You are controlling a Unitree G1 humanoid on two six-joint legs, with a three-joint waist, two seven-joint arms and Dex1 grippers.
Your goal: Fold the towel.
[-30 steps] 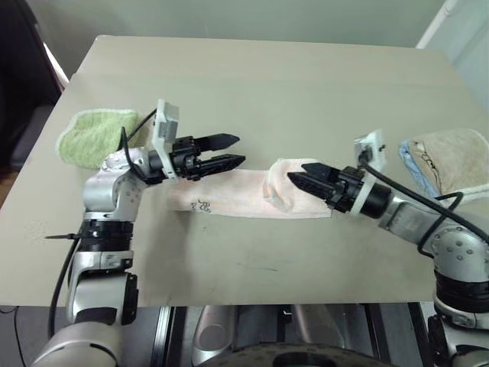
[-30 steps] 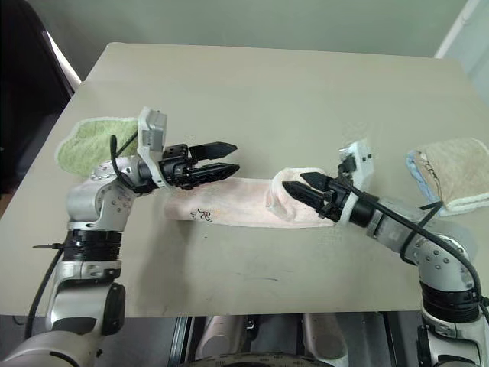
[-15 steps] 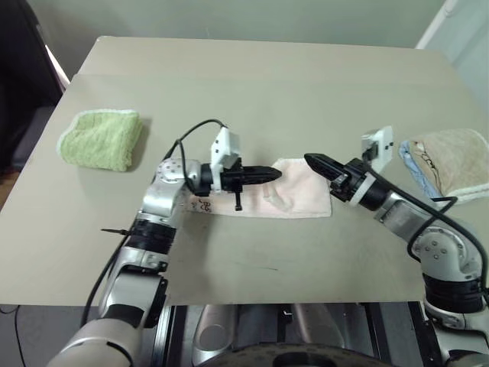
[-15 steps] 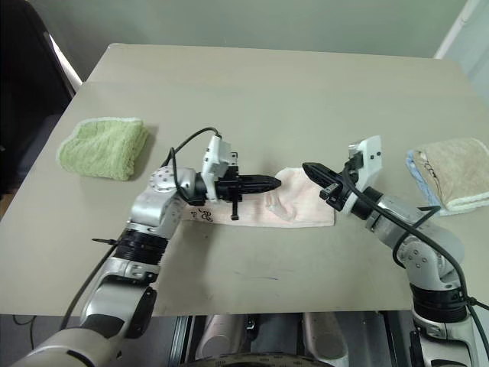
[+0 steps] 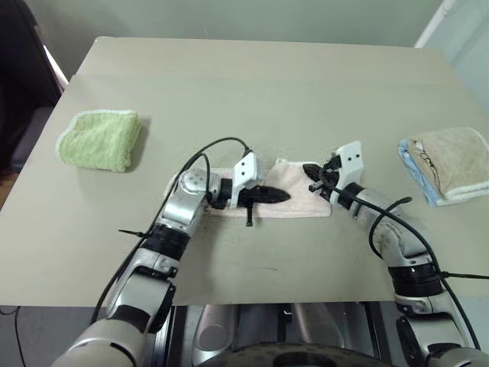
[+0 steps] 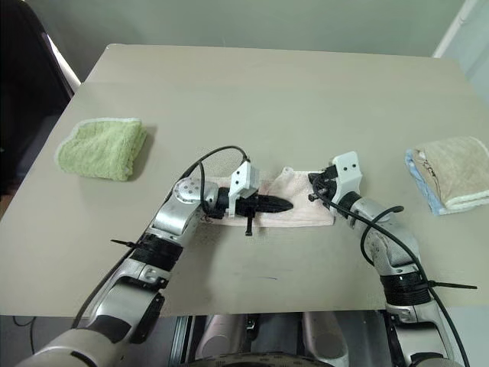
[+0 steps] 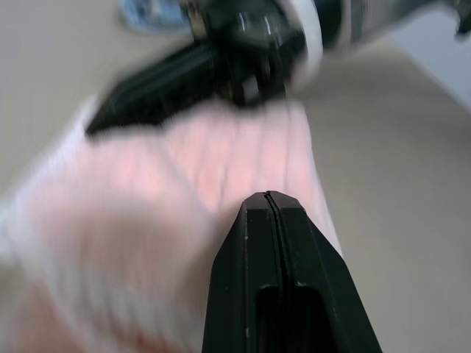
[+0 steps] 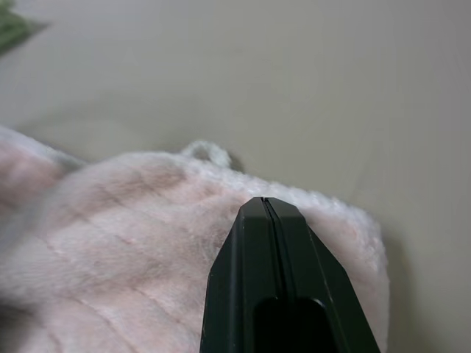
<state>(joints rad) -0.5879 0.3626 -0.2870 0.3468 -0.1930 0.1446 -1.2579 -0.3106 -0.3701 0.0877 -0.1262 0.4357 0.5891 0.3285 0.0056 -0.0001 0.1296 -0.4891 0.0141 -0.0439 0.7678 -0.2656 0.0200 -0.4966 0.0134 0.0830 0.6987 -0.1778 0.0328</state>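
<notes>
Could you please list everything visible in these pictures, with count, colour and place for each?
towel: one, pale pink, at the table's near middle, lying under both grippers.
white loop: one, on the pink towel's far edge.
green towel: one, light green, folded, at the table's left side.
beige towel: one, beige over a blue layer, folded, at the table's right edge.
table: one, tan top, bearing all three towels.
left gripper: one, black fingers, shut, lying over the pink towel's middle.
right gripper: one, black fingers, shut, over the pink towel's right far corner.
</notes>
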